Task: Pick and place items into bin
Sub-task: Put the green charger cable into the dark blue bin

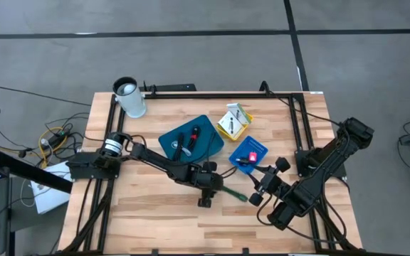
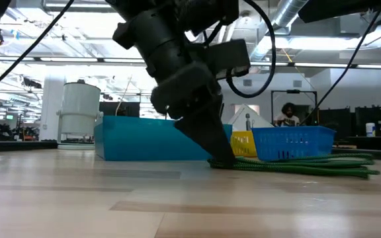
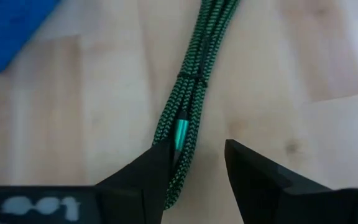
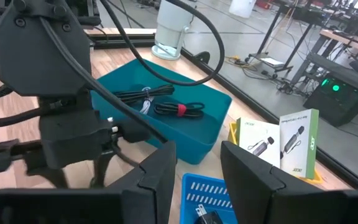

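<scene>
Wooden tabletop (image 1: 155,206), lower centre of the high view: left gripper (image 3: 196,163), fingers spread, straddles the near end of the green braided cable (image 3: 188,93), whose long axis runs to the right.

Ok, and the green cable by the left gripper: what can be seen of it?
The green cable is a braided cord in green and black, folded into a long bundle and bound by a thin dark tie. It lies flat on the wooden table, in front of the teal bin and the blue basket. The left gripper is down at one end, open, one finger against the strands. Nothing is lifted.
</scene>
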You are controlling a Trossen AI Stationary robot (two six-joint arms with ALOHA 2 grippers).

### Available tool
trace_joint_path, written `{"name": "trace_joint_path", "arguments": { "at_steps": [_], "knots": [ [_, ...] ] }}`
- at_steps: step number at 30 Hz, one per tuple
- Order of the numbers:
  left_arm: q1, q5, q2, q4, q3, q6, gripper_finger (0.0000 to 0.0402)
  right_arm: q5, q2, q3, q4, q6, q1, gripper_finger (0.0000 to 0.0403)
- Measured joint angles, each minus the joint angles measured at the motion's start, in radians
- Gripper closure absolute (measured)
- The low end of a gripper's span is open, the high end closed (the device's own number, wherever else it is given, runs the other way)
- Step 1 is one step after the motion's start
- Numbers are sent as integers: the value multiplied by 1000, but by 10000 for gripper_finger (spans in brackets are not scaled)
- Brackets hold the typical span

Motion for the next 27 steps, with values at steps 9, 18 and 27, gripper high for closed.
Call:
{"name": "trace_joint_path", "arguments": {
  "at_steps": [9, 18, 27],
  "knots": [
    [1, -84, 1, -17, 0, 74, 302, 0, 0, 0, 1, 0, 0, 278],
    [-4, -83, 0, -38, 1, 99, 389, 0, 0, 0, 1, 0, 0, 278],
    [-76, -162, 0, -37, 0, 118, 399, 0, 0, 0, 2, 0, 0, 278]
  ]
}}
